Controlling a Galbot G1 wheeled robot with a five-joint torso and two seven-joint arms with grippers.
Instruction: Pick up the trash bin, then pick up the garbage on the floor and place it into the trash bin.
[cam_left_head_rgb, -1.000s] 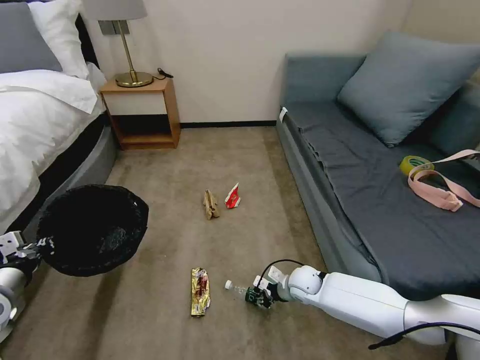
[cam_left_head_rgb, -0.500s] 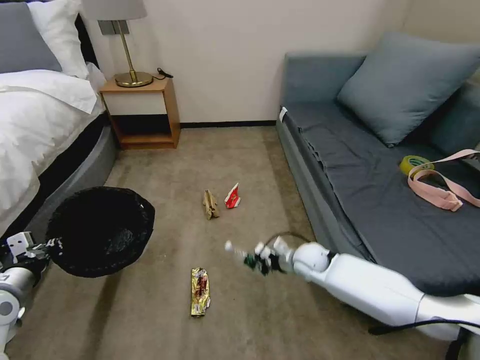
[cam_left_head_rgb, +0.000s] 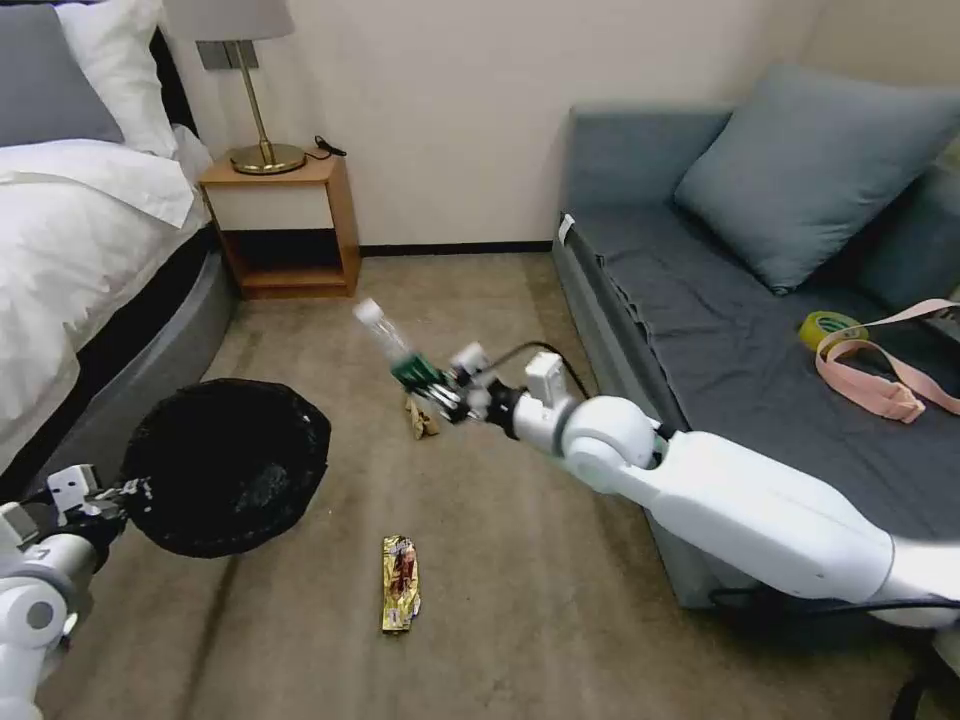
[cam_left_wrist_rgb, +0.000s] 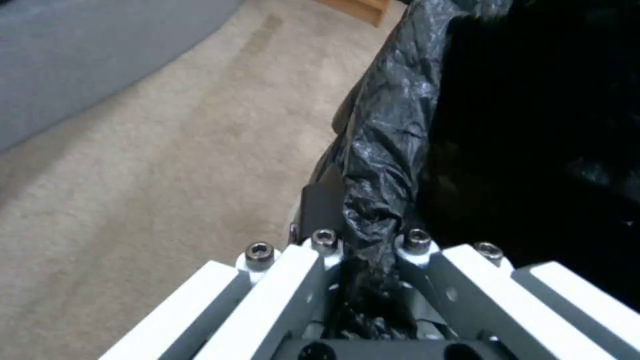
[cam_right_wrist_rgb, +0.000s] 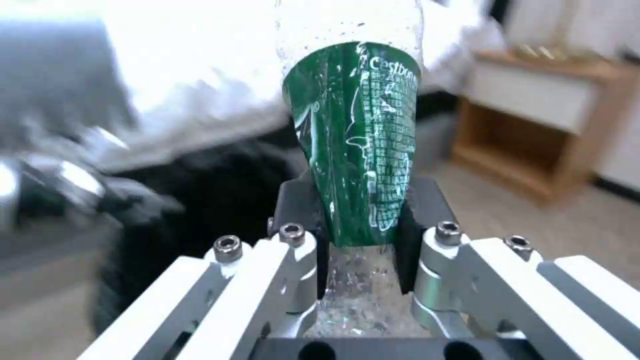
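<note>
Black crinkled liner marks the trash bin, held off the carpet by the left gripper, fingers pinched tight on the bag-covered rim; wrist view shows the bag bunched betw. the two fingers. Bin sits beside the bed, mouth tilted toward the cam.

Right gripper is up in the air, across from the bin & well apart from it, fingers clamped on the lower body of the clear bottle. Bottle tilts w/ white cap end pointing up & back toward the nightstand. Right wrist view: green label squeezed betw. the black pads, bottle body crumpled; bin's black bulk blurred beyond.

Other garbage on the carpet, rel. to the bin: gold-yellow wrapper lies flat, nearer the robot than the bin & off to its right side. Brown paper lies further right of the bin, just under the right gripper, partly hidden by it. Red-white packet: can't tell, arm covers that spot.
</note>
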